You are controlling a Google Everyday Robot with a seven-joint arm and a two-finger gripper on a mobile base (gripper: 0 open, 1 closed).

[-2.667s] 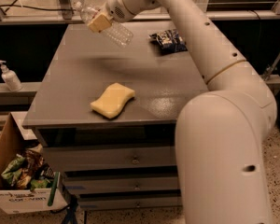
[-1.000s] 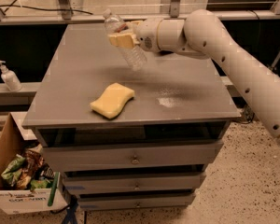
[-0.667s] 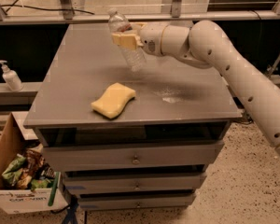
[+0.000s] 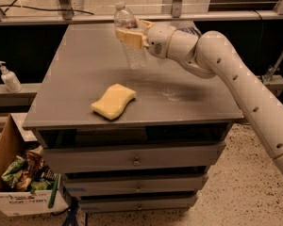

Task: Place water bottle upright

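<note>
1. My gripper [image 4: 129,35] is over the far half of the grey cabinet top [image 4: 80,74], reaching in from the right at the end of my white arm [image 4: 236,79].
2. Its tan fingers [image 4: 124,34] are clamped around the water bottle [image 4: 135,55], gripping it on the upper part of the body, just under the shoulder.
3. The water bottle is close to upright, cap at the top and leaning slightly to the left, with its ribbed lower half hanging below my fingers.
4. Its base is right at the cabinet top; I cannot tell whether it touches the surface or sits just above it.
5. A yellow sponge [image 4: 114,100] lies flat nearer the front edge, well apart from the bottle and to its front-left.
6. The cabinet has drawers [image 4: 134,160] stacked below the top.
7. To the left, off the cabinet, a white pump dispenser bottle [image 4: 9,77] stands on a low ledge.
8. A cardboard box [image 4: 9,199] holding snack packets sits on the floor by the cabinet's front-left corner.
</note>
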